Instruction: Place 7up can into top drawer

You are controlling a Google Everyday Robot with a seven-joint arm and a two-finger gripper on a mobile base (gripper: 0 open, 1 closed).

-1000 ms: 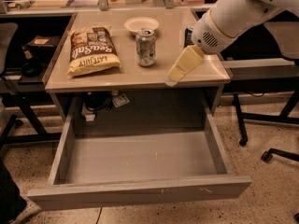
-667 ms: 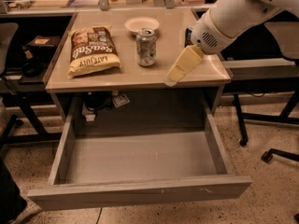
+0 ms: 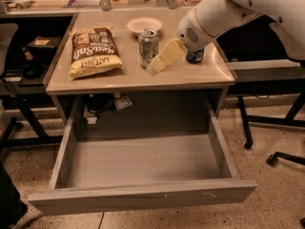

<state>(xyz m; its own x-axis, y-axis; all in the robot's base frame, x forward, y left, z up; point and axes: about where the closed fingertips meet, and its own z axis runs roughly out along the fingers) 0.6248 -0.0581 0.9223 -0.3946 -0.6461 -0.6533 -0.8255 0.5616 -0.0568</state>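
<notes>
The 7up can [image 3: 148, 46] stands upright on the tabletop [image 3: 200, 75], just in front of a white bowl. My gripper [image 3: 159, 64], with pale yellow fingers, is tilted down to the left, and its tip is right beside the can's right side, well above the tabletop. The white arm reaches in from the upper right. The top drawer [image 3: 143, 197] is pulled fully out below the table, and its plain grey inside holds only a black cable and a card at the back left.
A chip bag [image 3: 93, 51] lies on the left of the table. A white bowl [image 3: 144, 25] sits behind the can. A dark blue can [image 3: 194, 56] stands partly hidden behind my arm. Chair legs [image 3: 286, 156] stand at the right, and black desk frames at the left.
My gripper has moved left across the table, from the right part to right beside the 7up can. The dark blue can now shows behind the arm.
</notes>
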